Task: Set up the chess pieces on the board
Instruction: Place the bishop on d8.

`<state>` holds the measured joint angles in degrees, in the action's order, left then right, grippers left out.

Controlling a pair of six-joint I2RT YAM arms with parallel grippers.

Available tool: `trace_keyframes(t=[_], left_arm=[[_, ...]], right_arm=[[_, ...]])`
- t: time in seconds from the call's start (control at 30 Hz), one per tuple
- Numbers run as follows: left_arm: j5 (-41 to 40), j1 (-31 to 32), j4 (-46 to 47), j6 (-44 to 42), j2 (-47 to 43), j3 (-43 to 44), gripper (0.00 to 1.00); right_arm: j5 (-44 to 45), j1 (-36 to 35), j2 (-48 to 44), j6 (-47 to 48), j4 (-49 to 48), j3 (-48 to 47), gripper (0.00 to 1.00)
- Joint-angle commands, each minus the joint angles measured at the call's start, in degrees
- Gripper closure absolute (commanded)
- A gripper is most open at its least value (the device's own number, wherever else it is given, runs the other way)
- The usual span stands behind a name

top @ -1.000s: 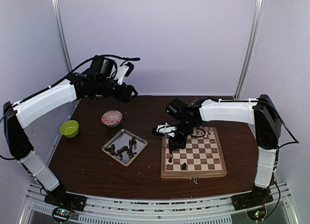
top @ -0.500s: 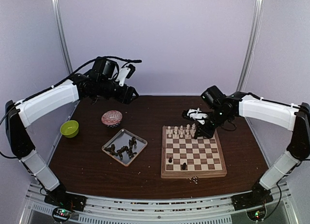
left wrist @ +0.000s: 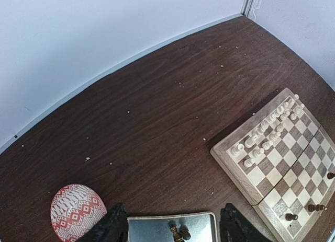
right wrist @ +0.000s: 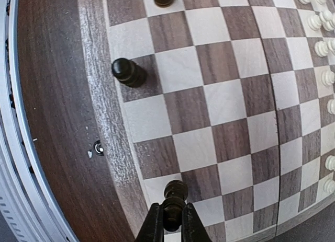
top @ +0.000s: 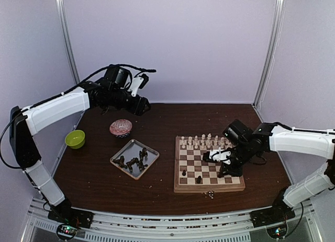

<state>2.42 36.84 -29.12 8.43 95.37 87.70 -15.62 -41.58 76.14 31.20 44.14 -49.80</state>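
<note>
Chess pieces, tiny turned figures in dark brown and pale cream. The cream set [top: 201, 142] stands in two rows along the far side of the square wooden chessboard with light and dark checks [top: 209, 188]. Two dark pieces [top: 183, 173] stand on its near left squares. More dark pieces [top: 131, 162] lie in the square silver metal tray [top: 132, 147], left of the board on the dark wood counter [top: 167, 116].

Half a second ago the white right arm [top: 298, 140] reached to the far right corner beside the cream rows; it has since swung to the near right part of the board.

Right jaws: clenched on one upright dark piece [right wrist: 175, 192], over the row nearest the arms. Whether its base touches the board cannot be told.

Left jaws: released and raised over the counter's far left, hardly moved; the tray shows between the fingers [left wrist: 112, 229].
</note>
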Motion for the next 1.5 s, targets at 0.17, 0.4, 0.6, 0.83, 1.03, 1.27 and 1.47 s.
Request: trace_keyframes(t=[0.17,0.4,0.6,0.83,1.03,1.27,1.47], left_arm=[[0.9,0.1,0.5,-0.5,1.2,1.4,0.37],[1.3,0.1,0.2,-0.7,1.3,1.6,0.37],[1.8,0.1,0.0,-0.6,1.6,1.8,0.37],[2.5,0.1,-0.2,-0.5,2.0,2.1,0.37],[3.1,0.1,-0.4,-0.4,2.3,2.3,0.37],[3.5,0.1,-0.5,-0.3,2.5,2.4,0.37],[3.1,0.1,-1.3,-0.7,2.7,2.8,0.35]], right_arm=[[-1.6,-4.0,1.1,1.7,-2.6,0.2,0.97],[-2.6,-4.4,2.9,1.6,-2.9,0.1,0.96],[-2.9,-4.5,3.7,1.4,-3.1,-0.2,0.95],[-3.3,-4.5,4.7,1.2,-3.6,-0.4,0.93],[-2.7,-4.5,5.4,0.7,-4.2,-0.2,0.86],[-2.7,-4.5,5.4,0.5,-4.2,-0.1,0.79],[-3.2,-4.3,3.0,0.6,-3.2,-0.4,0.52]])
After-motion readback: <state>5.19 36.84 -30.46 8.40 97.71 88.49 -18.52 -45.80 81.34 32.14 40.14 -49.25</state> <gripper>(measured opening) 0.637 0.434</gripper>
